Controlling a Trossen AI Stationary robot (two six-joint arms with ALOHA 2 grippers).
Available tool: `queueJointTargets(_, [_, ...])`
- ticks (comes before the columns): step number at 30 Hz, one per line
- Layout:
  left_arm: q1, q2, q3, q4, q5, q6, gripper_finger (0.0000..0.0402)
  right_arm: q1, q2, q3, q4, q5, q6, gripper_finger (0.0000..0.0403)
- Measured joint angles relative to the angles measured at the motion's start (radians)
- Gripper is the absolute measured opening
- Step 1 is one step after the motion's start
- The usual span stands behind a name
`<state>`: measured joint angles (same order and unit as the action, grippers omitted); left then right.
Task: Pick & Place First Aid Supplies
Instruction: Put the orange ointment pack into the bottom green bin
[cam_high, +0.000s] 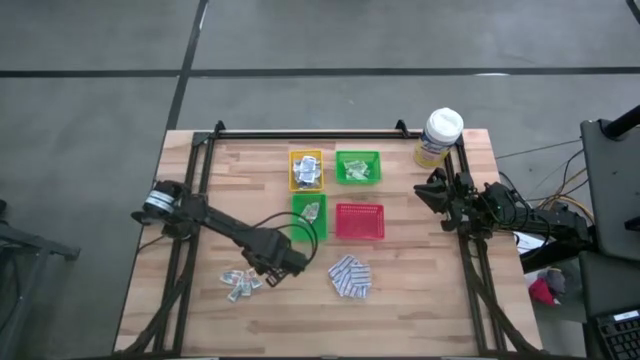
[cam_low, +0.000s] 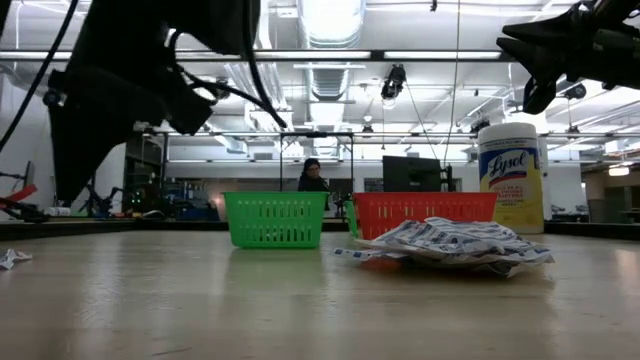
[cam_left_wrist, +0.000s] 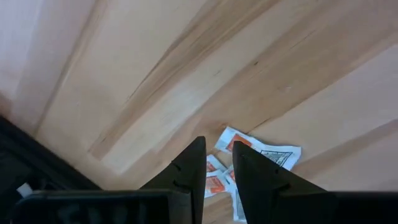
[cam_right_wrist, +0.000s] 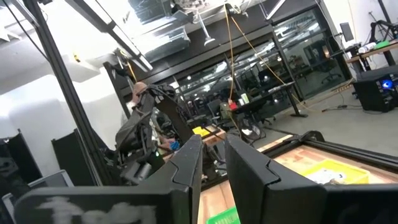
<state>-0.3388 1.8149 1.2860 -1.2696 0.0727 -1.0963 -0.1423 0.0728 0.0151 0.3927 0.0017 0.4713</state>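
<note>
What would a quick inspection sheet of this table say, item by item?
Surface: pale wooden plank table with a dark frame.
Job's things: blue-and-white patterned pads piled near the front; white sachets beside them; more packets inside the yellow tray and both green trays.
Clutter: yellow wipes canister with white lid; red tray.
End effectors: left end effector over the sachets, fingers narrowly apart; right end effector raised at the table's right edge.
Cables: loose wires off the right side.
Surroundings: person far behind.

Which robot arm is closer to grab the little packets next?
The left. Its gripper hovers beside the small packets, fingers slightly apart. The right gripper waits far off near the yellow canister.
</note>
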Motion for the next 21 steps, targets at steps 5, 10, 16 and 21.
queueJointTargets(5, [-0.027, 0.000, -0.039, 0.017, 0.004, -0.032, 0.0085, 0.000, 0.000, 0.000, 0.000, 0.000, 0.000, 0.0074])
queueJointTargets(10, [-0.047, 0.000, -0.069, 0.060, 0.049, -0.055, 0.0085, 0.000, 0.000, 0.000, 0.000, 0.000, 0.000, 0.0081])
queueJointTargets(16, [-0.053, 0.000, -0.083, 0.099, 0.044, -0.055, 0.0085, 0.000, 0.000, 0.000, 0.000, 0.000, 0.000, 0.0077])
queueJointTargets(21, [-0.056, 0.000, -0.113, 0.127, 0.041, -0.042, 0.0085, 0.000, 0.000, 0.000, 0.000, 0.000, 0.000, 0.0069])
